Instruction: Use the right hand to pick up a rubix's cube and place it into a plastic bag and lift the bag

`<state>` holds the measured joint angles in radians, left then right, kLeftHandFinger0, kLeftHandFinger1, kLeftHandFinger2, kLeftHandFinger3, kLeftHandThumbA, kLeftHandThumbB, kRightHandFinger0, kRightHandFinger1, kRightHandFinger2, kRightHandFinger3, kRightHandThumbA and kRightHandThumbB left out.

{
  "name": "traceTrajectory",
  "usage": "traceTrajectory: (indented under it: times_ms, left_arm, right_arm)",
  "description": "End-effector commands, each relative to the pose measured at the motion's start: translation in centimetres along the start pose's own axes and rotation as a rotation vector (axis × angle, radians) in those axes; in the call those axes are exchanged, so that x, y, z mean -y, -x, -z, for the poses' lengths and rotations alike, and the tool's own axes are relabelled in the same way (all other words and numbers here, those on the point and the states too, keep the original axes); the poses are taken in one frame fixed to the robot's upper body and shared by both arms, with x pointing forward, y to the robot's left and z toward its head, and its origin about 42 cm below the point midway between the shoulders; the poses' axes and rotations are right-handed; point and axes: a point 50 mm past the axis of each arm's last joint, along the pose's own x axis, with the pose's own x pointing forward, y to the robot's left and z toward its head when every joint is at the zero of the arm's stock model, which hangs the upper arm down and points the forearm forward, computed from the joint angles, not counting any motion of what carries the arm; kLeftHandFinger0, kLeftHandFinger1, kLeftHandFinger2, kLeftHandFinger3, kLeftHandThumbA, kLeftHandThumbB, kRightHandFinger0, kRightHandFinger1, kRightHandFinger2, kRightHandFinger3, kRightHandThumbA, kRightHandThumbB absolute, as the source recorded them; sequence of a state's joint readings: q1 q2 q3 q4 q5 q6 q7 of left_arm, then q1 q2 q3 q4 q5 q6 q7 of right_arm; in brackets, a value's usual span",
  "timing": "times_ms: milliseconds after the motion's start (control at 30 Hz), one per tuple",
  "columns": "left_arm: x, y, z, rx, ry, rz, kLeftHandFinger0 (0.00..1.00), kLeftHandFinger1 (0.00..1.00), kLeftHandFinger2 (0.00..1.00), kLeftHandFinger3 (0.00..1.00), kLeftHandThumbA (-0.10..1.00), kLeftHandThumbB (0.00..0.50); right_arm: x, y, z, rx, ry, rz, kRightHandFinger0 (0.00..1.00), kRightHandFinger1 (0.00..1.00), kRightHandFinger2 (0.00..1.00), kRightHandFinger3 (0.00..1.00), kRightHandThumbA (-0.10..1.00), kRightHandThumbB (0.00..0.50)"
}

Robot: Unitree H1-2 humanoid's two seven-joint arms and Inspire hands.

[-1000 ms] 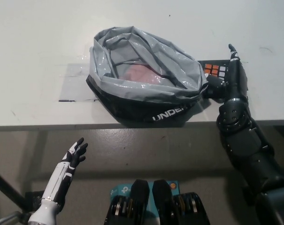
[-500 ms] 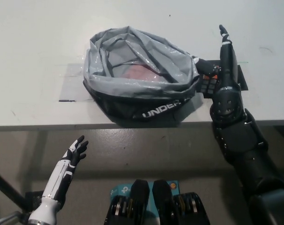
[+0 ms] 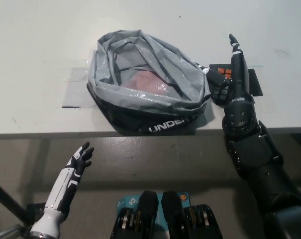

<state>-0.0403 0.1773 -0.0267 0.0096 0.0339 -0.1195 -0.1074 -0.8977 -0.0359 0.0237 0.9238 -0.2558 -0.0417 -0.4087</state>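
The grey plastic bag (image 3: 150,92) lies open on the white table (image 3: 41,45), its black underside printed with white letters. Something pink (image 3: 146,80) shows inside it. The rubik's cube (image 3: 223,72) sits just right of the bag on a black mat (image 3: 254,82); only some orange top squares and dark front squares show. My black right hand (image 3: 231,82) lies over the cube, against the bag's right rim, and hides most of the cube. My white left hand (image 3: 79,160) rests open below the table's front edge at lower left.
A clear taped sheet (image 3: 78,89) lies flat on the table left of the bag. The table's front edge (image 3: 65,133) runs across the middle of the picture. A dark bar (image 3: 8,201) crosses the lower left corner.
My right hand has swung left from beside the cube to over it, against the bag. The bag's right rim has been pushed slightly left. The left hand has barely moved.
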Motion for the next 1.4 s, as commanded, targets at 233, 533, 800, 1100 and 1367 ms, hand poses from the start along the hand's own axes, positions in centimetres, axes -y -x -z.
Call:
traceTrajectory:
  times_ms: [233,533,800,1100,1367]
  left_arm:
    - [-0.8,-0.5,-0.8,0.071,-0.022,-0.012,1.00,1.00,1.00,1.00,1.00,0.136]
    - [-0.7,-0.4,-0.8,0.069,-0.017,-0.017,1.00,1.00,1.00,1.00,1.00,0.122]
    - [-0.9,-0.7,-0.9,0.078,-0.023,-0.018,1.00,1.00,1.00,1.00,1.00,0.124]
    - [-0.8,-0.9,-1.0,0.081,-0.014,-0.017,1.00,1.00,1.00,1.00,1.00,0.122]
    - [-0.9,-1.0,-1.0,0.087,-0.018,-0.019,1.00,1.00,1.00,1.00,1.00,0.135]
  right_arm:
    - [0.9,-0.2,0.9,0.015,0.133,0.049,1.00,1.00,1.00,1.00,0.93,0.500]
    - [0.6,0.1,1.7,0.005,0.180,0.049,1.00,1.00,1.00,1.00,0.90,0.500]
    - [0.8,0.1,2.1,-0.002,0.183,0.054,1.00,1.00,1.00,1.00,0.87,0.478]
    - [0.6,-0.1,2.0,-0.003,0.181,0.049,1.00,1.00,1.00,1.00,0.86,0.473]
    - [0.3,-0.1,2.1,-0.025,0.094,0.023,1.00,1.00,1.00,1.00,0.77,0.473]
